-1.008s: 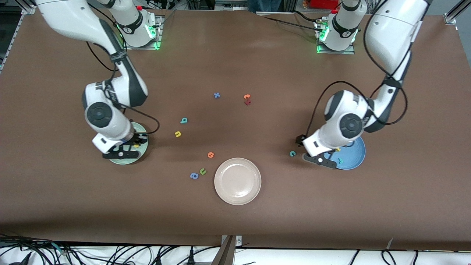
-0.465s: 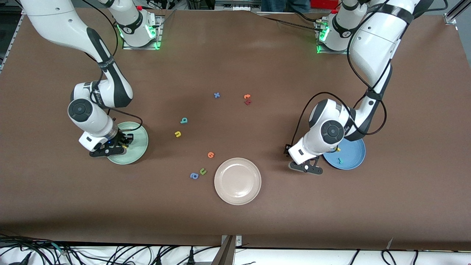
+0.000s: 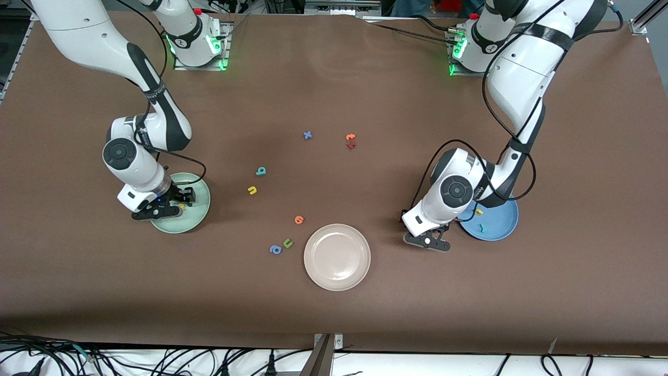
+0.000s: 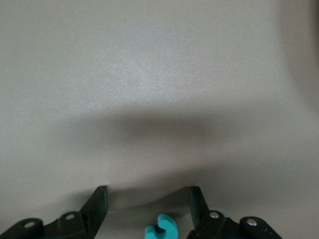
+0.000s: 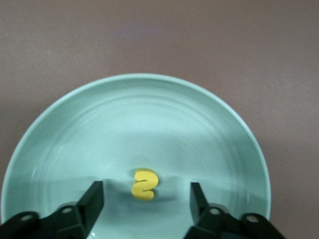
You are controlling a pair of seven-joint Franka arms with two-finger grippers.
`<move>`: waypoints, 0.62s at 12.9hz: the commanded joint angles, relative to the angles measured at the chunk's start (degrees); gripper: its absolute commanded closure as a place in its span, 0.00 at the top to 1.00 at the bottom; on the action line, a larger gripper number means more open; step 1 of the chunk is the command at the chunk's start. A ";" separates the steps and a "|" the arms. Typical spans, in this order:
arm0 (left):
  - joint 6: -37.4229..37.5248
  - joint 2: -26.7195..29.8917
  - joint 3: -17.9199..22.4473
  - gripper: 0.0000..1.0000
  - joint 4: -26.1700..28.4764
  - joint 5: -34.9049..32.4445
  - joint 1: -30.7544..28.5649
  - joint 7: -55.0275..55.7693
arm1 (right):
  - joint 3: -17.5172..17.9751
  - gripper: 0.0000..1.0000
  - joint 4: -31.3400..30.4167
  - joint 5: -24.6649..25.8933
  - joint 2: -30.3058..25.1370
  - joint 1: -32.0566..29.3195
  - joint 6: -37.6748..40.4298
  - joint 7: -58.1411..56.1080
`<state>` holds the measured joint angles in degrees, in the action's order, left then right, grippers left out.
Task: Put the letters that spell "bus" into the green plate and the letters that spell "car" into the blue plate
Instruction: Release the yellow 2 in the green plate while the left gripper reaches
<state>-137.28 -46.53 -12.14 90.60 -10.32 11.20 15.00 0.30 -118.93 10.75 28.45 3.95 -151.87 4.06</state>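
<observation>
The left gripper (image 3: 429, 236) is down at the table (image 3: 365, 78) just beside the blue plate (image 3: 501, 228), toward the right arm's end of it; its jaws stand apart with the teal "c" (image 4: 161, 231) between them, and whether they touch it cannot be told. The yellow "a" (image 3: 478, 212) and teal "r" (image 3: 483, 228) already lie in that plate. The right gripper (image 3: 172, 203) hangs over the green plate (image 3: 201, 209), jaws open and empty, with the yellow "s" (image 5: 144, 184) lying flat in the plate beneath them. The teal "b" (image 3: 260, 171) and yellow "u" (image 3: 252, 190) sit on the table between the two plates, near each other. These letters look small, thin and light, likely foam or soft plastic, so they should lift with almost no force but could skid or flip if nudged. A pinch across a letter's outer edges, jaws low to the table, seems the safest hold.
</observation>
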 commanded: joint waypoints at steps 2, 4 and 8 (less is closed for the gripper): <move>2.35 -0.41 0.10 0.74 -0.87 -1.28 0.67 2.31 | 1.27 0.99 -0.60 -0.47 -5.07 0.52 4.47 7.85; 4.12 -0.32 0.01 0.73 -0.78 -1.36 0.58 2.23 | 6.18 1.00 -0.60 -0.47 -5.08 0.97 4.83 19.78; 4.21 -0.32 0.01 0.71 0.62 -1.28 0.14 2.31 | 9.19 1.00 0.62 0.15 -3.32 6.85 4.22 30.39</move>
<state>-134.36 -46.48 -12.16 90.33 -10.33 11.52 16.24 9.01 -118.95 10.67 24.62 9.40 -147.69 32.40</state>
